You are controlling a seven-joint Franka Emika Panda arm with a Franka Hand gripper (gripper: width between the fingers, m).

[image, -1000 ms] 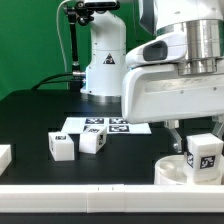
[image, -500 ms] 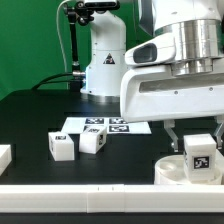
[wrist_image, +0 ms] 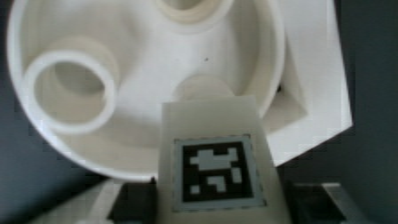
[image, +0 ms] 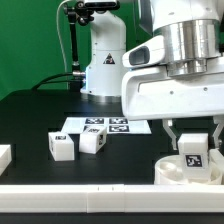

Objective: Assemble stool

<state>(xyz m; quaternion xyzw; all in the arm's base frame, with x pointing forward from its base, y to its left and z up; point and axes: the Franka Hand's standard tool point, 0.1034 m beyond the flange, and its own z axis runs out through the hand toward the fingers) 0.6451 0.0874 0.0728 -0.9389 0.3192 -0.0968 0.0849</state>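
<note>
End effector (image: 192,146) pinching white blocky tagged leg (image: 192,156), over round white seat (wrist_image: 107,120) with recessed hole

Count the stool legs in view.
3. Two loose legs lie on the table beside the marker board; the third leg is gripped in the tool over the seat. A cut-off white piece at the exterior view's left edge may be another.

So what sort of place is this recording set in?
Likely a robotics lab bench: a black table with the marker board, tagged stool legs lying loose, and the claw gripping a leg at the seat.
</note>
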